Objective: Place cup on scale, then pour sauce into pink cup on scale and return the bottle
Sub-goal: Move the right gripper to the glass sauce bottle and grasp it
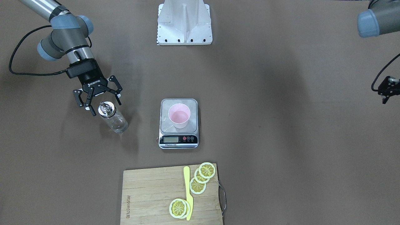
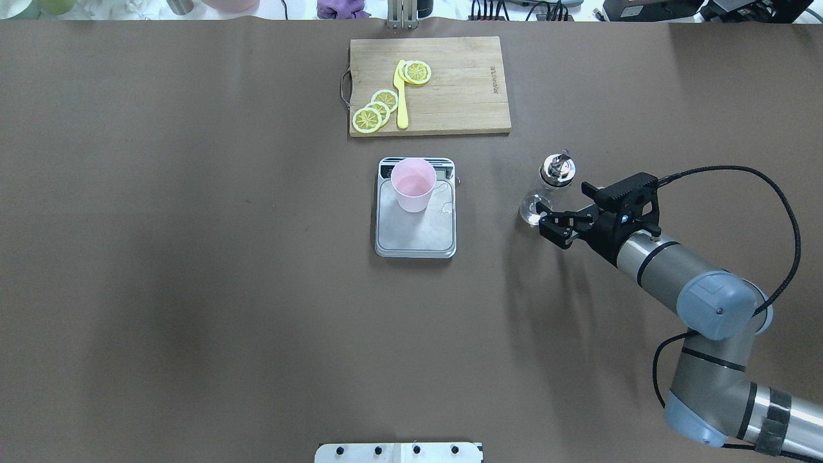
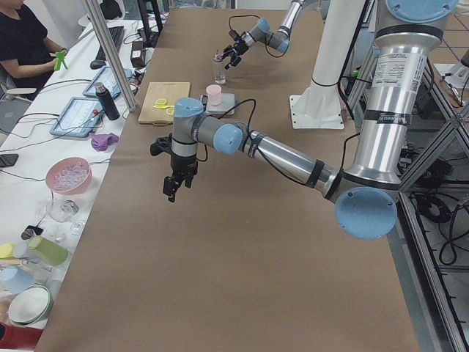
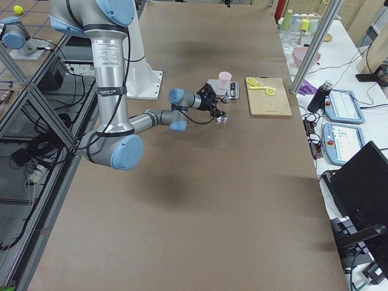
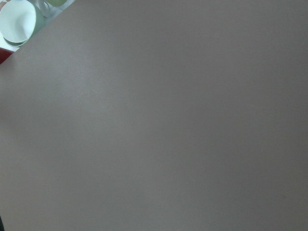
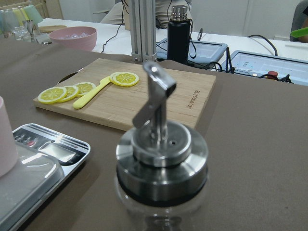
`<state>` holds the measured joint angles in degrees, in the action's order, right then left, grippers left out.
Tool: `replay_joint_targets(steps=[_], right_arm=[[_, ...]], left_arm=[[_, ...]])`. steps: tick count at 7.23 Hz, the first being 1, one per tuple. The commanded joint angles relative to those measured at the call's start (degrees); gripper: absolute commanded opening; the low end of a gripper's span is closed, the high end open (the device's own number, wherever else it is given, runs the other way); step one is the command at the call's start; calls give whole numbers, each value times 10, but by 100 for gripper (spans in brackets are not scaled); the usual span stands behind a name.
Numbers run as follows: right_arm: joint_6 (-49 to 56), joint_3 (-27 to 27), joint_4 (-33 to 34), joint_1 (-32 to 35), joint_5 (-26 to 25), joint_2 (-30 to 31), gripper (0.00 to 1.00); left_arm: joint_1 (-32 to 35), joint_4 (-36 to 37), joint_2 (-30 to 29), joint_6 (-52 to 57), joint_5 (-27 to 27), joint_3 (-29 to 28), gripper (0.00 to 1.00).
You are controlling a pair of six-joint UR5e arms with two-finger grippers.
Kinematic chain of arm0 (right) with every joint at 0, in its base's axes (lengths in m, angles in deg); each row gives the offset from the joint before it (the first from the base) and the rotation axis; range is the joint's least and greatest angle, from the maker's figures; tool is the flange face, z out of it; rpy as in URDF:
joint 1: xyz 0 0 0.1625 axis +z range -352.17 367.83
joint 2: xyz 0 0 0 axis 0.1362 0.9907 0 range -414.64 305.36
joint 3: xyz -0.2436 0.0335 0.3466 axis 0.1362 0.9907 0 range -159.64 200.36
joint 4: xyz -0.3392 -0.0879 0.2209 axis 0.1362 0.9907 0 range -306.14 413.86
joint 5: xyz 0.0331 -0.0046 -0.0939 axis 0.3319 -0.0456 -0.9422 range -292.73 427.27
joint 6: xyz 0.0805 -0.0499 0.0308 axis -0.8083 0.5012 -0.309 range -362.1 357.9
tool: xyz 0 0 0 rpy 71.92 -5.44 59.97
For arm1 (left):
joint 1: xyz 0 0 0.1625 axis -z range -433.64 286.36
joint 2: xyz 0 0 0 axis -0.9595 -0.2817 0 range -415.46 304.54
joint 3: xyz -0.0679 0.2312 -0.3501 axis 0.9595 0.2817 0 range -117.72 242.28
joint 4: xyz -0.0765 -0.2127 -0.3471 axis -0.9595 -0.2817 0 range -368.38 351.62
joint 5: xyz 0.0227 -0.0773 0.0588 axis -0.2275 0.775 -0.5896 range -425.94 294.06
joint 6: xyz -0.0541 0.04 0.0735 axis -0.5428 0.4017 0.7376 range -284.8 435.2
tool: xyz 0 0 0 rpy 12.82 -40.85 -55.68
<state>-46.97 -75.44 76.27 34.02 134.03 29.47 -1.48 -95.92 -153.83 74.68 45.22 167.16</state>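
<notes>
The pale pink cup (image 1: 178, 116) stands upright on the silver platform of the scale (image 1: 178, 141); both also show in the overhead view, cup (image 2: 413, 184) on scale (image 2: 416, 239). The clear glass bottle (image 1: 113, 119) with a silver spout cap stands on the table on the robot's right side (image 2: 548, 190). My right gripper (image 1: 100, 100) is open just behind the bottle, its fingertips at either side of the cap (image 2: 566, 209). The right wrist view shows the cap (image 6: 161, 159) close in front. My left gripper (image 1: 387, 90) hangs above bare table far off on the left; it is open.
A wooden cutting board (image 2: 463, 96) with lemon slices (image 2: 376, 109) and a yellow knife (image 2: 402, 103) lies beyond the scale. The white robot base (image 1: 184, 23) stands at the near side. The table's far edge holds bowls and bottles.
</notes>
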Motion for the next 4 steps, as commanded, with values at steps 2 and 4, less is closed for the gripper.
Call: replay_joint_targets(steps=[2, 4], right_arm=[[1, 24, 1, 7, -1, -26, 100], [15, 47, 0, 21, 1, -48, 100]], left_arm=[[-1, 1, -2, 0, -2, -1, 99], [-1, 3, -8, 0, -2, -5, 99]])
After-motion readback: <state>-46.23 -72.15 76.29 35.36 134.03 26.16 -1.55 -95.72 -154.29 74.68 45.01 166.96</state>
